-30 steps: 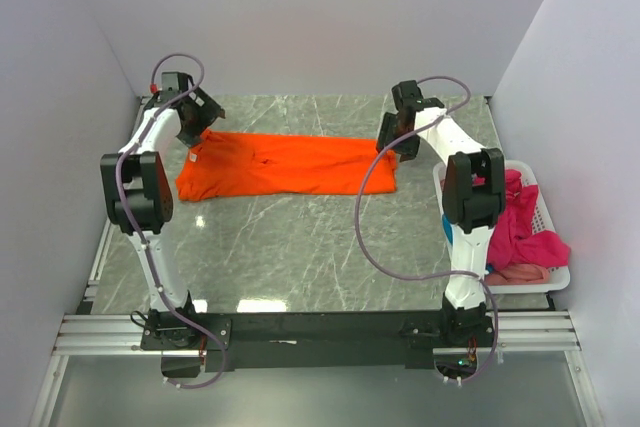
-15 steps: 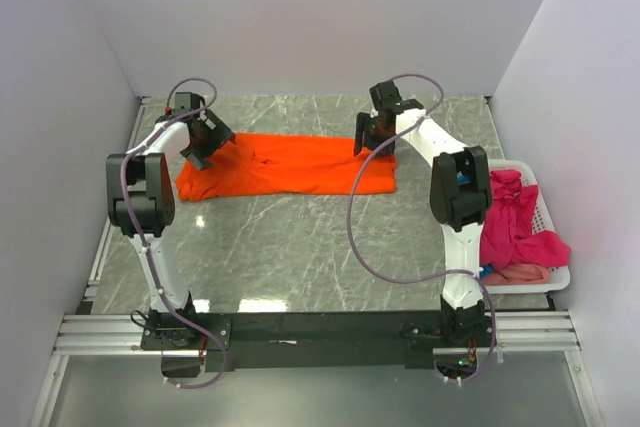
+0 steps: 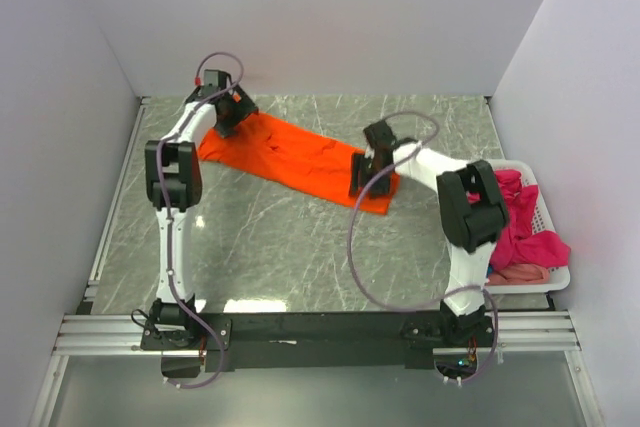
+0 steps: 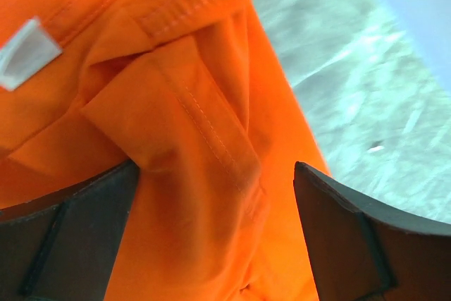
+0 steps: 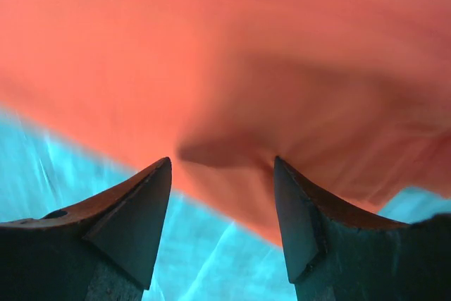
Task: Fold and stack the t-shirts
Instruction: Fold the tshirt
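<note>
The bright orange t-shirt (image 3: 300,157) lies flattened on the marble table, slanting from back left to mid right. My left gripper (image 3: 232,112) is on its back-left end. In the left wrist view the left gripper (image 4: 216,170) is open wide, with a hemmed sleeve fold of the orange t-shirt (image 4: 190,89) between its fingers and the white neck label (image 4: 25,54) nearby. My right gripper (image 3: 362,172) is on the shirt's right end. Seen from its own wrist, the right gripper (image 5: 222,163) is open, a bulge of orange cloth (image 5: 246,54) between its tips at the shirt's edge.
A white plastic basket (image 3: 555,277) stands at the table's right edge, holding a magenta-pink shirt (image 3: 520,222) and a pale pink one (image 3: 520,272). White walls close the back and both sides. Bare marble tabletop (image 3: 280,247) lies in front of the orange shirt.
The orange shirt has swung from lying straight across to a slant. My left gripper moved back and right with its left end. My right gripper came forward and left with the right end.
</note>
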Controlling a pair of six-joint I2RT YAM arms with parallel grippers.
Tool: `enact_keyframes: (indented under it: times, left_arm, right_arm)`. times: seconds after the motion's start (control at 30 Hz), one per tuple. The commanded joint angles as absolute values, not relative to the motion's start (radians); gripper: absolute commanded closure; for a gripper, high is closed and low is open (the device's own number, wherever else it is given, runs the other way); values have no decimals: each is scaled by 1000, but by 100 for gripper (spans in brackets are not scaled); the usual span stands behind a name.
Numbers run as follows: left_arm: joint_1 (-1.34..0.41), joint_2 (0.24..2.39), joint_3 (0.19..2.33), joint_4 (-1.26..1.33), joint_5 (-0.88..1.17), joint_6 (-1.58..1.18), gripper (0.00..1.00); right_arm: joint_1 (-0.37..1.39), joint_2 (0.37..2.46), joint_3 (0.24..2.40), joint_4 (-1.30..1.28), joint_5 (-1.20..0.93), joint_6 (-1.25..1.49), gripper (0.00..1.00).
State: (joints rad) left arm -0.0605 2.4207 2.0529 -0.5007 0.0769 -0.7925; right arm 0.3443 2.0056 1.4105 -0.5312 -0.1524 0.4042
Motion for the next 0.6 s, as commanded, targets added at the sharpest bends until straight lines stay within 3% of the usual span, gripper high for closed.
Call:
enact_keyframes:
  times: [0.0,0.17,0.3,0.43,0.57]
  left_arm:
    - [-110,2562,2202,-563,127,-761,1]
    - [-178,2615,2269,-424,158,-802,0]
    - [-238,2632,2250,-307,170,-859,0]
    - [-282,2681,2315,-262,207,-842,1]
    - [-295,2683,2299,-166,203,-860,1]
  right_arm:
    - [497,1860,1174,-534,-189,471,34]
    - [786,1704,1025,-479,-330,508,34]
    - [1003,1742,1116,-431,-399,454,34]
    - [1057,1799,1244,-491,-309,379,35]
    - [1017,1717,1262,-521,-166,377,34]
